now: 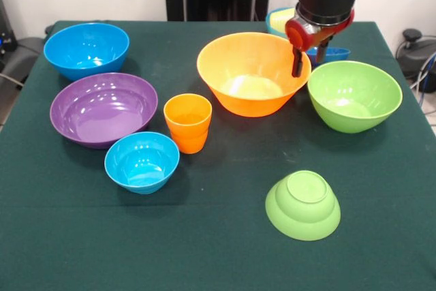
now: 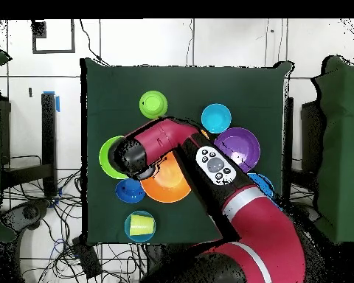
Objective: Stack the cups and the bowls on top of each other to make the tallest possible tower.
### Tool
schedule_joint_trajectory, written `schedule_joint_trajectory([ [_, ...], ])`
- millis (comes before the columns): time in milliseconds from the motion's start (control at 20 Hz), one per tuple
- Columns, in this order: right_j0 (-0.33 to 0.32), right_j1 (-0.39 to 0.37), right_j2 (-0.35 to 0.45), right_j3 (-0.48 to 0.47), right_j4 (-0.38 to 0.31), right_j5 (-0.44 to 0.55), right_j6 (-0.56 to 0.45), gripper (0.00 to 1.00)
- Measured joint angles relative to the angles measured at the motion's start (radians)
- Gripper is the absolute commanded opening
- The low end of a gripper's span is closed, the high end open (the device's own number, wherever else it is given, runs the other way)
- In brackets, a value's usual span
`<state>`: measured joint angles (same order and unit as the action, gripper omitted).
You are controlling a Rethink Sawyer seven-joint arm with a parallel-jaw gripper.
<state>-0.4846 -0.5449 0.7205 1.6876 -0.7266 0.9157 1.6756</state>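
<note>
My gripper (image 1: pixel 308 59) hangs open over the right rim of the large orange bowl (image 1: pixel 252 73), one dark finger (image 1: pixel 297 63) in front of that rim, nothing held. The large green bowl (image 1: pixel 354 95) sits just right of it. Behind the gripper are a small dark blue bowl (image 1: pixel 332 53) and a light blue bowl (image 1: pixel 276 21) holding the pale yellow cup (image 2: pixel 141 224). The orange cup (image 1: pixel 188 122) stands upright mid-table. The large blue bowl (image 1: pixel 86 49), purple bowl (image 1: pixel 103 108) and small light blue bowl (image 1: pixel 142 161) lie to the left. A small green bowl (image 1: pixel 303 204) rests upside down in front.
From overhead, the arm (image 2: pixel 209 162) crosses the table and covers part of the orange bowl (image 2: pixel 165 184) and green bowl (image 2: pixel 106 156). The green cloth table (image 1: pixel 218 250) has bare room along its near edge in the front view.
</note>
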Motion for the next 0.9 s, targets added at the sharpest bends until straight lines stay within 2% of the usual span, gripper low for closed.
schedule_joint_trajectory([
  [650, -0.017, -0.024, 0.000, 0.004, 0.001, 0.007, 0.000, 1.00],
  [900, -0.020, -0.054, 0.001, 0.003, 0.004, 0.052, 0.000, 1.00],
])
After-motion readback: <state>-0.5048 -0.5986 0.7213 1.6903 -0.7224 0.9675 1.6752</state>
